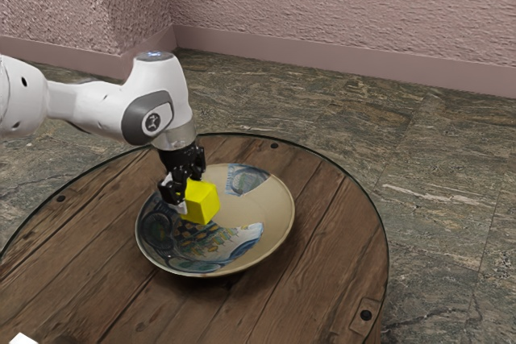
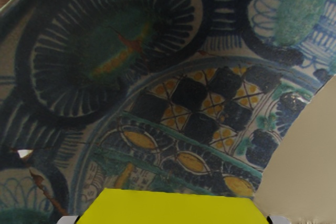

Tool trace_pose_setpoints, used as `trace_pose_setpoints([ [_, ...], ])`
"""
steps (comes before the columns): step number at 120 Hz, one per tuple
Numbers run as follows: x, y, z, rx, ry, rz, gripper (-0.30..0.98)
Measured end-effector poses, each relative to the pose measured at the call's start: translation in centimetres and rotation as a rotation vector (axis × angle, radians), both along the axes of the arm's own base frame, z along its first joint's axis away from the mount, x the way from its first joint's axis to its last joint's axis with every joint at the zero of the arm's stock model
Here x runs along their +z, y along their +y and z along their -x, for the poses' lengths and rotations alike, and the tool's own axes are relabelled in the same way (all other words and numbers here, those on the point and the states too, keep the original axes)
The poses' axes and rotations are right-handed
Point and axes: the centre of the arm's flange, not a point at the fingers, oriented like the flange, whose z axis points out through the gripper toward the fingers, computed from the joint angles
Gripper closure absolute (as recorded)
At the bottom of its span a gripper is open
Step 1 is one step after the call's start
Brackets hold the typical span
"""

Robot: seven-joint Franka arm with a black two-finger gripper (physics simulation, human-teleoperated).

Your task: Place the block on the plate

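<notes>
And gripping the yellow block point(image 1: 201, 201) in the pincer point(image 1: 190, 193), pinched from two opposite sides, right over the painted part of the plate point(image 1: 270, 211)! Touching down or just above? Impossible to tell from here. Looks light and stiff, probably wood or hard plastic, fit to squeeze without denting. Might be a touch slippery on such smooth sides, so keep to those two opposite faces, square on, near their middle, away from edges and corners. Well taken, by all appearances: no need to regrip, just lower gently, level out and release softly. But careful with the plate! Looks like glazed pottery, likely brittle, cracked in the painted area, sloping up toward the raised rim point(image 1: 292, 219). Could make a badly set block tip or slide, so favour the flatter middle. And what to dodge? Mostly that rim: stay inside, come straight down, avoid knocking or dragging. Look around and see the round wooden table point(image 1: 330, 267) under the plate, the stone floor point(image 1: 439, 199) beyond, the pinkish wall point(image 1: 339, 10) behind, and a small white thing point(image 1: 22, 339) at the exterior view's lower left corner, well apart from the plate, hardly a bother
</notes>
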Motion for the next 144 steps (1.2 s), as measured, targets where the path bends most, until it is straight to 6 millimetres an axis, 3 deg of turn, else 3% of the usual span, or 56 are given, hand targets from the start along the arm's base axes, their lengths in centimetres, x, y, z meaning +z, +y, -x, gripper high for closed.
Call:
trace_pose_setpoints([
  [42,-3.4,-1.4,-1.1,-0.004,0.022,-0.008,0.3],
  [78,-2.0,-1.7,-1.8,-0.001,-0.03,-0.012,0.08],
  [108,2.6,-1.0,-2.8,0.01,-0.034,-0.025,0.02],
  [129,7.1,-0.3,-3.6,-0.004,-0.032,-0.034,0.01],
  [144,10.1,0.5,-3.0,-0.025,-0.007,-0.039,0.01],
])
